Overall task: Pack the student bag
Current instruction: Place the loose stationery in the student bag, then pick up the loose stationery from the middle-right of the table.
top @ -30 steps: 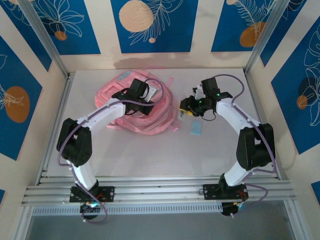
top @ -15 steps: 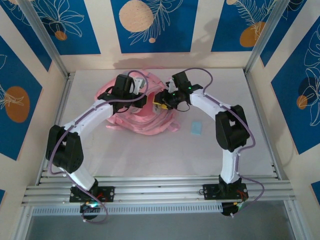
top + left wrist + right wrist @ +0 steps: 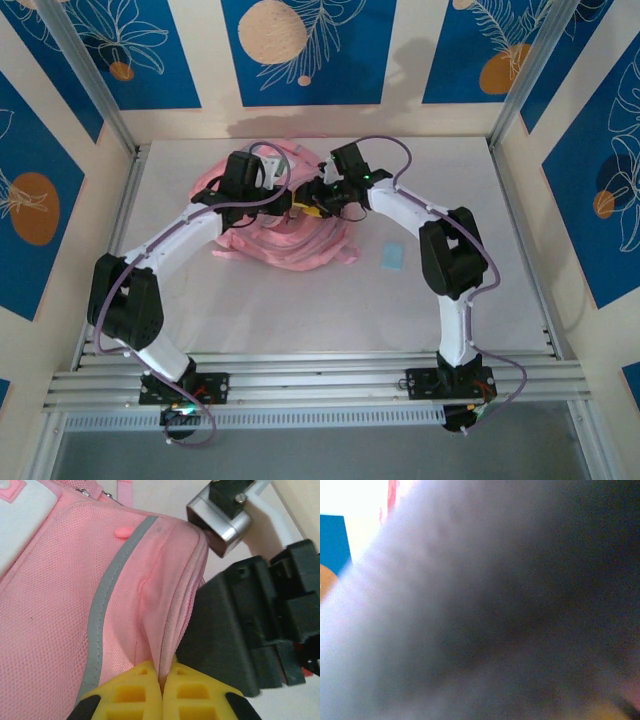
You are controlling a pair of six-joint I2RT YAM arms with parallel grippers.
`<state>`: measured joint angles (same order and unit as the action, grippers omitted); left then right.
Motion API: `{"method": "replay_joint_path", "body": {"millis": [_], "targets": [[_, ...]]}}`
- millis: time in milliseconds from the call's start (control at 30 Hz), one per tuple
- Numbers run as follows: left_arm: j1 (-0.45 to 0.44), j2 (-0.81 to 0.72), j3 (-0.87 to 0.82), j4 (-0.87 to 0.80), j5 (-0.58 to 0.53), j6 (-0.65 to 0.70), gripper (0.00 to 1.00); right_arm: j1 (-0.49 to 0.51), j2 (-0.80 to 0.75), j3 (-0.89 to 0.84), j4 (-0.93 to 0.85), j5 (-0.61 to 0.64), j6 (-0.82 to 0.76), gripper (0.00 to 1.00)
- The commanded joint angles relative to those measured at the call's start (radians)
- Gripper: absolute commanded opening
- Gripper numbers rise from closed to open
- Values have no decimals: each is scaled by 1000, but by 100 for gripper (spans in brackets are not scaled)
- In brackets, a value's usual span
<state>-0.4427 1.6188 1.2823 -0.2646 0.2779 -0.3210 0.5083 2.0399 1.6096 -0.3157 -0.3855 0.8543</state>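
Note:
The pink student bag (image 3: 290, 243) lies crumpled at the back middle of the table. My left gripper (image 3: 162, 672) is shut, its yellow fingers (image 3: 132, 690) pinching a fold of the bag's pink edge beside the grey trim (image 3: 107, 590). From above, the left gripper (image 3: 287, 196) sits over the bag's top. My right gripper (image 3: 313, 207) is pressed against the bag right next to it. Its black body (image 3: 235, 630) stands close on the right in the left wrist view. The right wrist view is a dark blur, so its jaws are hidden.
A small pale blue flat thing (image 3: 392, 257) lies on the table to the right of the bag. Metal frame posts and patterned walls close in the table (image 3: 300, 320) on three sides. A rail runs along the near edge.
My right gripper has swung left from beside the bag to its top, next to the left gripper. The left gripper has shifted slightly back and left, still gripping the fabric.

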Motion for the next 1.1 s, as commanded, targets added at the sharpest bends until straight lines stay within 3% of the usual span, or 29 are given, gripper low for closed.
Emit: {"method": "replay_joint_path", "body": {"millis": [0, 167, 300, 400, 500, 567, 667, 833, 1067], "targets": [[-2, -51, 1, 99, 109, -56, 0, 36, 77, 46, 51, -33, 26, 30], [-2, -63, -4, 110, 113, -74, 0, 57, 152, 139, 63, -73, 42, 25], [-2, -72, -20, 111, 82, -68, 0, 43, 78, 81, 69, -77, 6, 27], [-2, -78, -42, 129, 67, -72, 0, 16, -34, -25, 53, -82, -38, 33], [-2, -87, -67, 148, 59, -72, 0, -16, -165, -150, -24, -45, -102, 48], [-2, -96, -89, 170, 55, -75, 0, -34, -242, -221, -102, 8, -137, 63], [-2, -107, -123, 212, 52, -86, 0, -66, -341, -325, -207, 86, -174, 73], [-4, -109, -149, 283, 78, -119, 0, -131, -419, -436, -389, 312, -215, 77], [-4, -124, -139, 248, 92, -95, 0, -181, -357, -450, -521, 603, -324, 79]]}}
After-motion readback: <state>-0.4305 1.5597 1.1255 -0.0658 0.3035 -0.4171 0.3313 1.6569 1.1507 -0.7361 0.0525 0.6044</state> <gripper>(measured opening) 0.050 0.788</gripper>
